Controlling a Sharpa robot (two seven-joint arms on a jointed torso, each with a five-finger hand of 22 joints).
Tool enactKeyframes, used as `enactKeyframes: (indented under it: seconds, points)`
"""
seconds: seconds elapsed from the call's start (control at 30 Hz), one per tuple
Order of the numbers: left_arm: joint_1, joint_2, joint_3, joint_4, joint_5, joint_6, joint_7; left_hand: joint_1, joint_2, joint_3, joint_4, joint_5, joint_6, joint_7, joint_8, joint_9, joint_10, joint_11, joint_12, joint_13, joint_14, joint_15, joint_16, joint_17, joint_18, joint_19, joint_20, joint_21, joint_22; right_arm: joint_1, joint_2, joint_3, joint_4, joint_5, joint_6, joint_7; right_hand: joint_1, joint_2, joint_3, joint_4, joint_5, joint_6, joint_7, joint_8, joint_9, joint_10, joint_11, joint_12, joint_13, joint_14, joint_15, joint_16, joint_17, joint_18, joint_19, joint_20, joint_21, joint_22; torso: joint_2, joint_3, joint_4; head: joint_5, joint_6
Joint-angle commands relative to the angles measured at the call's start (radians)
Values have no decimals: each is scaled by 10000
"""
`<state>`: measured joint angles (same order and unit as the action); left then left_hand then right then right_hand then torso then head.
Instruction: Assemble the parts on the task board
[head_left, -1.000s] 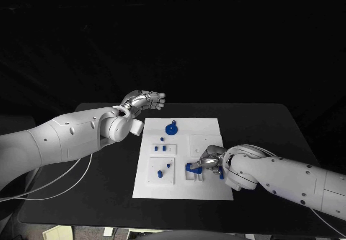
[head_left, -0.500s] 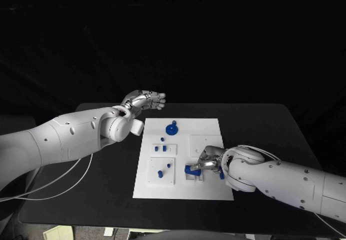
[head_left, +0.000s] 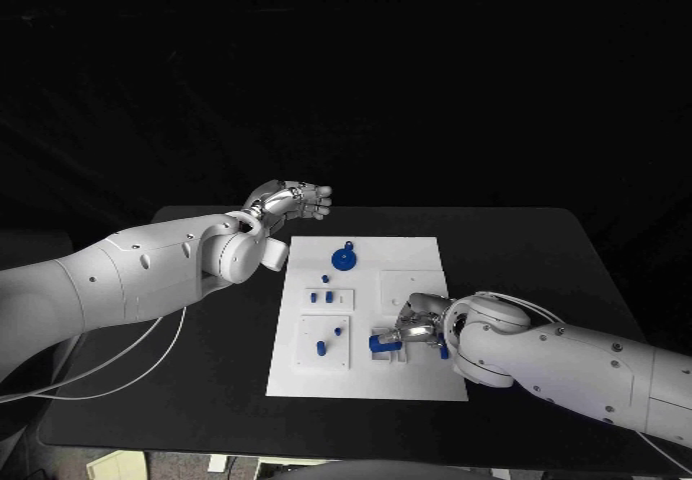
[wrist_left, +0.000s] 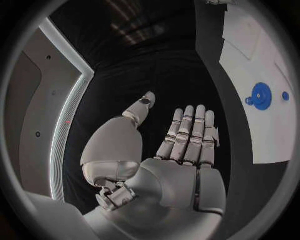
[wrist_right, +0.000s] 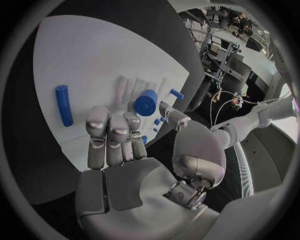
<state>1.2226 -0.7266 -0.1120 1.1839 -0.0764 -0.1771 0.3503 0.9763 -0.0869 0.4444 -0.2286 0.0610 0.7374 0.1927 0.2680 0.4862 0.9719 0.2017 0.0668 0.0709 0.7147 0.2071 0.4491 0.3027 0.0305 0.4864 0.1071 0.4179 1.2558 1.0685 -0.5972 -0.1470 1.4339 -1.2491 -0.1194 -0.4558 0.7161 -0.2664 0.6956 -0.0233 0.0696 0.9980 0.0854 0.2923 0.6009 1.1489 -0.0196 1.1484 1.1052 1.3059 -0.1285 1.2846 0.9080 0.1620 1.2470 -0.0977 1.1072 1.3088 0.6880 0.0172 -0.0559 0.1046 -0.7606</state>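
Note:
The white task board (head_left: 418, 262) lies mid-table. My right hand (head_left: 420, 326) rests over its near right part, thumb and fingertips pinching a short blue cylinder (head_left: 382, 342) (wrist_right: 145, 103) at a set of grooves (wrist_right: 129, 88). A second blue cylinder (wrist_right: 62, 104) lies flat on the board beyond the fingers (wrist_right: 113, 125). A blue disc part (head_left: 343, 258) (wrist_left: 260, 95) stands at the far end, and small blue pegs (head_left: 320, 297) stand in the left blocks. My left hand (head_left: 290, 203) (wrist_left: 187, 135) hovers off the board's far left corner, fingers straight and holding nothing.
A square white block (head_left: 402, 285) sits on the board's right half, just beyond my right hand. Black table (head_left: 519, 250) surrounds the board, with bare room to the right and at the far side. My left forearm (head_left: 144, 275) crosses the table's left part.
My right hand has barely moved, and the blue cylinder in it is still at the grooves. The left arm has not moved.

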Motion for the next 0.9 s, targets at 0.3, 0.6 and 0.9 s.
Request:
enactKeyframes:
  seconds: [0.3,0.6,0.9]
  points:
    - [12,-14,8,30,49,124,59,-32,-11,3,9,-62,-5,169,21,-15,-21,21,18,-16,4,6,-52,11,196,53,-8,-58,14,-10,-112,-3,168,-603,560,86,-14,10,5,78,-4,140,14,-8,42,50,-58,-41,11,35,-41,-32,29,998,0,-49,-19,101,0,2,-9,18,-5]
    - [12,-20,8,30,49,112,57,-30,-10,5,10,-62,-6,169,23,-16,-22,21,18,-16,3,6,-54,12,196,52,-7,-63,17,-10,-146,-10,293,-802,740,91,84,-24,-18,2,2,161,1,-8,58,83,-71,-57,2,34,-53,-28,42,998,-6,-49,-1,117,-1,8,-9,29,-9]
    - [12,-6,8,24,49,120,58,-27,-8,6,11,-61,-8,170,24,-17,-21,21,19,-15,3,7,-56,14,196,53,-7,-66,21,-10,-121,-27,431,-717,832,271,235,348,-87,-163,230,261,-27,11,100,158,-97,-94,-16,36,-73,-25,66,998,-28,-18,35,140,4,5,-9,31,-20]
